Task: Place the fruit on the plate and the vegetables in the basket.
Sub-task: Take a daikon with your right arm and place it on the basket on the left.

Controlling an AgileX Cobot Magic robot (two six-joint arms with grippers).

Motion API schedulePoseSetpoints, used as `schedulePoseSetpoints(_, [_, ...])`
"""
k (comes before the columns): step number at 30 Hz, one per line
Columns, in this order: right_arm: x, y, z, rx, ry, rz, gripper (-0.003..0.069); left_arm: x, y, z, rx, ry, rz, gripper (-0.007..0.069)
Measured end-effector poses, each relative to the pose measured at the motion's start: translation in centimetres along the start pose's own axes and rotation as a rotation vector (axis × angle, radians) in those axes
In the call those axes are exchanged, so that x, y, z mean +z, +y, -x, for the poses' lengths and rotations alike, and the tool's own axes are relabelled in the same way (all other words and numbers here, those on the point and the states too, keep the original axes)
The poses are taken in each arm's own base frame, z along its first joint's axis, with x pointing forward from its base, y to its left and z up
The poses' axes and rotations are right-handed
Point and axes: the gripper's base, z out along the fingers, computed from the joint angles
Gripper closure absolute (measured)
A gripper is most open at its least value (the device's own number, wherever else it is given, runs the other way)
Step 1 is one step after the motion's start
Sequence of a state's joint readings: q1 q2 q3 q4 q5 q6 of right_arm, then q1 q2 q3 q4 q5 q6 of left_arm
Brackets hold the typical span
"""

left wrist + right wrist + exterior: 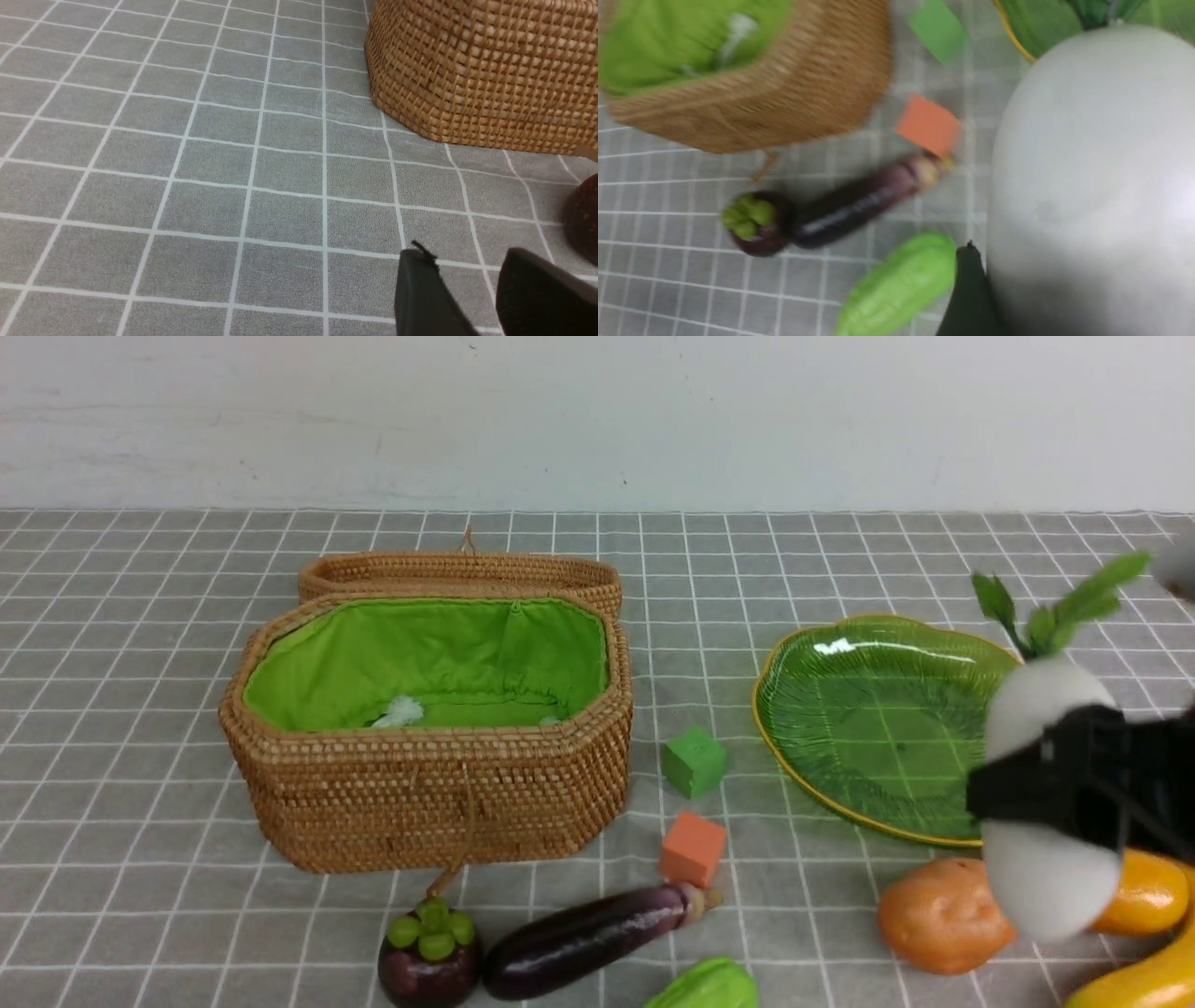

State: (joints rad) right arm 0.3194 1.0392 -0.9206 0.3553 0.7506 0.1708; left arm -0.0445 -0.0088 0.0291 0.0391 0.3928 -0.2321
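Note:
My right gripper (1055, 789) is shut on the white radish (1046, 705) with green leaves and holds it in the air at the right, in front of the green plate (878, 719). The radish fills the right third of the right wrist view (1092, 177), with one finger (971, 294) against its side. The open basket (429, 793) stands left of centre. On the cloth at the front lie the mangosteen (429, 957), the eggplant (583, 938), a light green ridged vegetable (705, 987), the potato (938, 915), the mango (1144, 891) and the banana (1144, 980). My left gripper (467, 261) is open and empty, low over the cloth near the basket (486, 70).
A green cube (694, 761) and an orange cube (693, 849) sit between the basket and the plate. The basket lid (457, 574) hangs open behind it. A small white bit (401, 712) lies on the green lining. A white wall stands at the back.

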Motion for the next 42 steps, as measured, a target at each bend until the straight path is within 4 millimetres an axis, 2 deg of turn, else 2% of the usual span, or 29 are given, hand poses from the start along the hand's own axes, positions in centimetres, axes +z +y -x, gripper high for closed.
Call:
schedulePoseSetpoints(2, [1.0,1.1,2.2,-0.068,0.001,0.039,0.0187,0.0,0.0,0.0,0.0,0.0,0.0,0.0386])
schedulePoseSetpoints(4, [1.9,1.6,3.3,-0.094,0.007,0.057,0.0187,0.0,0.0,0.0,0.0,0.0,0.0,0.0386])
schedulePoseSetpoints(5, [3.3,2.4,4.6,-0.143,0.02,0.093,0.0187,0.0,0.0,0.0,0.0,0.0,0.0,0.0386])
schedulePoseSetpoints(7, [5.0,3.4,5.9,-0.197,0.036,0.123,0.0187,0.0,0.0,0.0,0.0,0.0,0.0,0.0386])
schedulePoseSetpoints(10, [8.0,5.5,7.4,-0.286,0.062,0.169,0.0187,0.0,0.0,0.0,0.0,0.0,0.0,0.0386])
schedulePoseSetpoints(11, [9.6,6.4,7.9,-0.318,0.078,0.182,0.0187,0.0,0.0,0.0,0.0,0.0,0.0,0.0386])
schedulePoseSetpoints(12, [9.7,6.7,8.1,-0.326,0.071,0.188,0.0187,0.0,0.0,0.0,0.0,0.0,0.0,0.0386])
schedulePoseSetpoints(17, [14.5,10.4,9.7,-0.452,0.049,0.232,0.0187,0.0,0.0,0.0,0.0,0.0,0.0,0.0386])
schedulePoseSetpoints(18, [16.0,11.2,9.7,-0.502,0.035,0.235,0.0187,0.0,0.0,0.0,0.0,0.0,0.0,0.0386])
schedulePoseSetpoints(19, [16.1,11.4,9.9,-0.518,0.024,0.235,0.0187,0.0,0.0,0.0,0.0,0.0,0.0,0.0386])
schedulePoseSetpoints(21, [18.9,12.7,9.6,-0.618,-0.03,0.236,0.0187,0.0,0.0,0.0,0.0,0.0,0.0,0.0386])
schedulePoseSetpoints(22, [19.5,13.0,9.4,-0.638,-0.036,0.239,0.0187,0.0,0.0,0.0,0.0,0.0,0.0,0.0386])
schedulePoseSetpoints(23, [19.8,13.1,9.4,-0.648,-0.056,0.236,0.0187,0.0,0.0,0.0,0.0,0.0,0.0,0.0386])
schedulePoseSetpoints(26, [23.1,13.8,8.2,-0.709,-0.103,0.229,0.0187,0.0,0.0,0.0,0.0,0.0,0.0,0.0386])
schedulePoseSetpoints(29, [24.9,13.9,7.4,-0.735,-0.124,0.218,0.0187,0.0,0.0,0.0,0.0,0.0,0.0,0.0386])
schedulePoseSetpoints(35, [25.9,13.7,6.8,-0.734,-0.107,0.213,0.0177,0.0,0.0,0.0,0.0,0.0,0.0,0.0386])
schedulePoseSetpoints(40, [26.0,13.5,6.3,-0.759,-0.049,0.212,0.0025,0.0,0.0,0.0,0.0,0.0,0.0,0.0386])
schedulePoseSetpoints(42, [25.9,13.4,6.0,-0.787,-0.009,0.206,-0.0014,0.0,0.0,0.0,0.0,0.0,0.0,0.0386])
